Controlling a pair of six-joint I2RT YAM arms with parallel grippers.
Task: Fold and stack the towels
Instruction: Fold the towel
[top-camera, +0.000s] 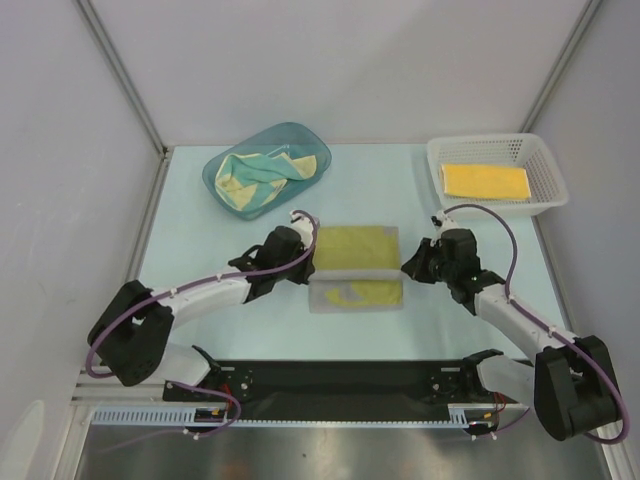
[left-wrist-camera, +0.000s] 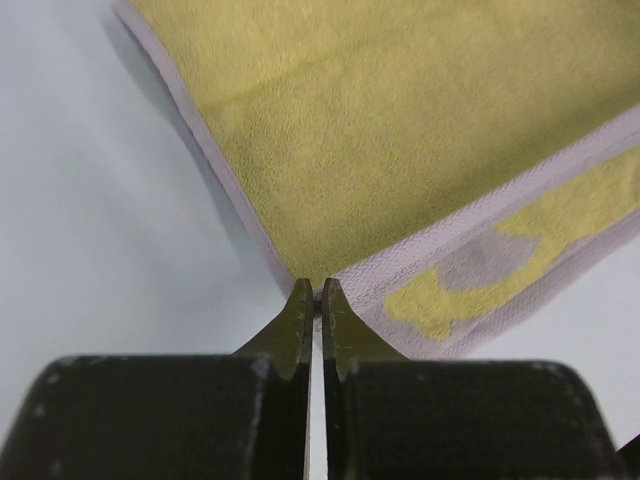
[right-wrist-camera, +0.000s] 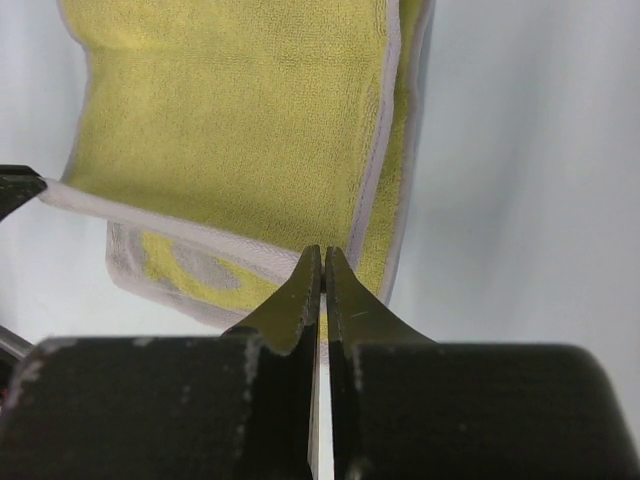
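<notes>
Landmark: olive-yellow towel (top-camera: 357, 252), lying in the middle of the table (top-camera: 200, 240), all places taken from it.

- Towel has a pale border. One layer is doubled over the other. The upper layer shows a plain olive face. A strip of the lower layer shows along the towel's near side, pale with yellow shapes.
- Left gripper (top-camera: 312, 248) is at the towel's left edge. In the left wrist view (left-wrist-camera: 315, 290) its fingers are pressed together on the corner of the upper layer, where the border turns. Closed, pinching cloth.
- Right gripper (top-camera: 408, 265) is at the towel's right edge. In the right wrist view (right-wrist-camera: 322, 258) its fingers are drawn tight together over the bordered edge of the upper layer. Closed, apparently nipping that edge. The contact itself is partly hidden by the fingertips.
- The upper layer spans between the two grippers. A shadow runs under its near edge.
- Teal tub (top-camera: 300, 128) is beyond the towel and to the left, well apart. A crumpled cream-and-teal towel (top-camera: 262, 172) lies inside it.
- White mesh basket (top-camera: 480, 142) is beyond the towel and to the right, well apart. A bright yellow towel (top-camera: 485, 181) lies flat and folded inside it.
</notes>
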